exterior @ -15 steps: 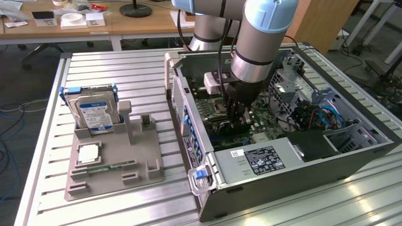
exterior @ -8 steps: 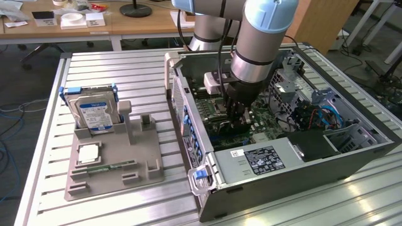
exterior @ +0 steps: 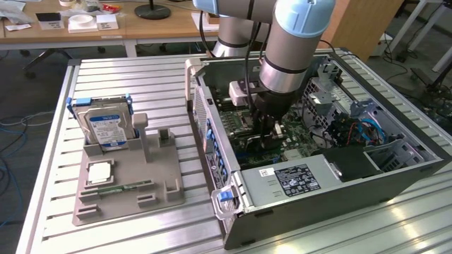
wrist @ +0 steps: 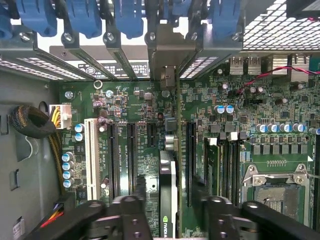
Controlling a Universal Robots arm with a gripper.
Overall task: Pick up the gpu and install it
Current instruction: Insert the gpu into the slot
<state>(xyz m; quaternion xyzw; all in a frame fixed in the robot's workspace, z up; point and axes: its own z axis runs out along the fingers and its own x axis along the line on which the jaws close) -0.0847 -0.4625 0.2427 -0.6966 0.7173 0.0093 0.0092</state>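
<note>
The gpu [wrist: 168,195] is standing edge-on in a motherboard [wrist: 250,115] slot inside the computer case [exterior: 339,185], sitting directly between the fingers of the gripper [wrist: 172,202], whose jaws are standing spread, gripping nothing

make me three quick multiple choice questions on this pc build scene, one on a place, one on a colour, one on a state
1. Where is the gpu? A lying on the grey tray; B standing edge-on on the motherboard inside the case; C on the wooden desk.
2. What colour is the carrier round the hard drive? A red; B blue; C yellow.
3. How is the gripper? A open, a finger each side of the gpu; B shut on the hard drive; C shut on a cable.
Key: 1 B, its edge stands between the slots; 2 B, blue rails flank the drive; 3 A, gaps show on both sides of the card.
</note>
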